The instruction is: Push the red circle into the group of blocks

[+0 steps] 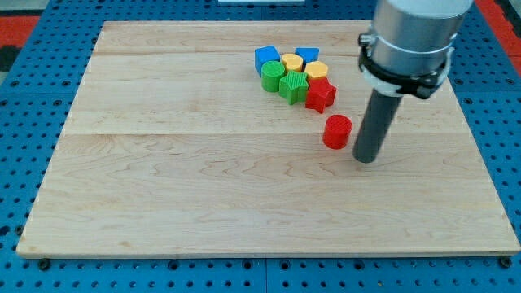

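Note:
The red circle (337, 131) stands alone on the wooden board (163, 179), right of centre. My tip (366, 158) is just to its right and slightly lower, with a small gap. The group lies up and to the left of the circle: a red star (321, 94) nearest it, a green star (294, 85), a green circle (273, 76), a yellow hexagon (316, 70), a yellow block (291, 63), a blue cube (266, 58) and a blue block (307, 54).
The arm's grey body (411, 37) hangs over the board's upper right. Blue perforated table (24, 122) surrounds the board on all sides.

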